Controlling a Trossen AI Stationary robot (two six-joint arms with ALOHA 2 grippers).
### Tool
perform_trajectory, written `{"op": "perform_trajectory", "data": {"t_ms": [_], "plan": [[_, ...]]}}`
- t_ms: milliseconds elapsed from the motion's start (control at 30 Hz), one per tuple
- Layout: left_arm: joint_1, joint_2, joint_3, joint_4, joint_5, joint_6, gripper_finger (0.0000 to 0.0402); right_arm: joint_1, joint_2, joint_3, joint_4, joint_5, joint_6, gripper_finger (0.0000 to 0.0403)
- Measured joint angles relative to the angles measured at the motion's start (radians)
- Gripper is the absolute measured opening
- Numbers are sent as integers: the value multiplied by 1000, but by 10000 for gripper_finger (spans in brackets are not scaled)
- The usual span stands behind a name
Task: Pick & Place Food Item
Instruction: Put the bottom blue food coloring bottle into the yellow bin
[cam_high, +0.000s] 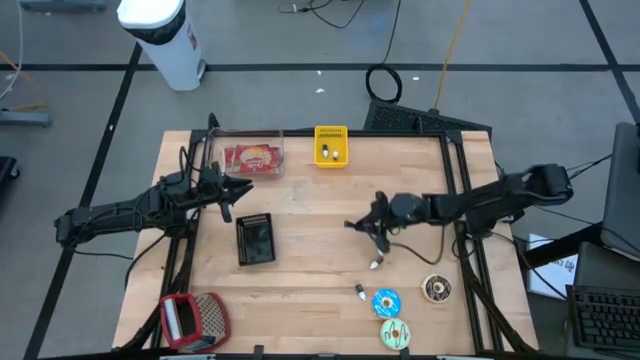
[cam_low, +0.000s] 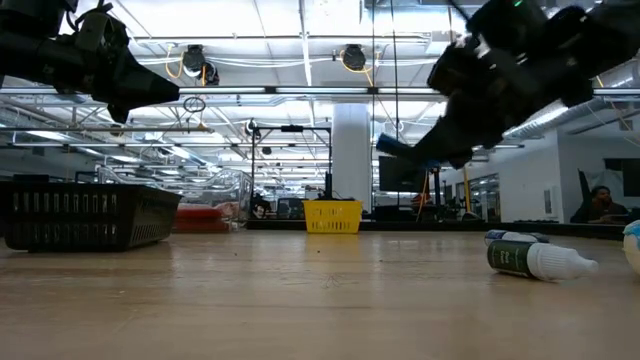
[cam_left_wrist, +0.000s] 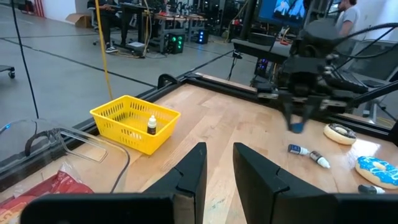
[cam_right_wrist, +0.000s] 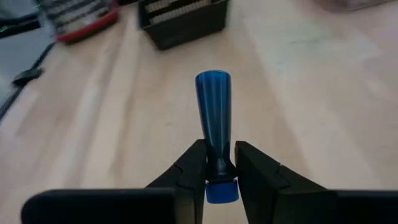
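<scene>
My right gripper (cam_right_wrist: 219, 167) is shut on a small blue bottle (cam_right_wrist: 213, 106) and hangs above the middle of the table (cam_high: 372, 228). The low view shows it lifted clear of the wood (cam_low: 400, 145), and the bottle also shows in the left wrist view (cam_left_wrist: 297, 126). My left gripper (cam_left_wrist: 217, 168) is open, holds nothing and hovers over the table's left part (cam_high: 235, 190), beside a clear container with a red food package (cam_high: 250, 157). A yellow basket (cam_high: 331, 145) with a small bottle inside stands at the far edge. My right gripper pinches the blue bottle between its two fingers at the narrow neck (cam_right_wrist: 217, 163), just above the cap (cam_right_wrist: 221, 190). The bottle's body (cam_right_wrist: 213, 93) sticks out forward past the fingertips, along the fingers. It is lifted clear of the table.
A black basket (cam_high: 255, 240) stands left of centre. A white-capped dropper bottle (cam_high: 378, 263) and another small bottle (cam_high: 359, 291) lie on the wood. Three doughnuts (cam_high: 386, 302) (cam_high: 395, 333) (cam_high: 437, 289) sit at the near right, and a red item (cam_high: 190, 318) at the near left corner.
</scene>
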Motion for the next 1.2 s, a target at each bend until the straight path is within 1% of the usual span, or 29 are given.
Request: {"op": "perform_trajectory", "data": {"t_ms": [67,167,300,467,600,767,967,1200], "plan": [[0,0,0,0,0,0,79,-60,33,11,20,-32,-16,63],[0,0,0,0,0,0,79,-144,81,74,-28,-92,-58,64],[0,0,0,0,0,0,79,-244,162,227,-155,-153,-158,61],[0,0,0,0,0,0,79,-356,280,433,-312,-159,-304,63],[0,0,0,0,1,0,79,-449,374,562,-338,-159,-356,62],[0,0,0,0,0,0,79,-555,484,698,-344,-159,-360,63],[0,0,0,0,0,0,79,-642,594,807,-339,-160,-353,63],[0,0,0,0,0,0,79,-673,654,826,-343,-159,-347,63]]}}
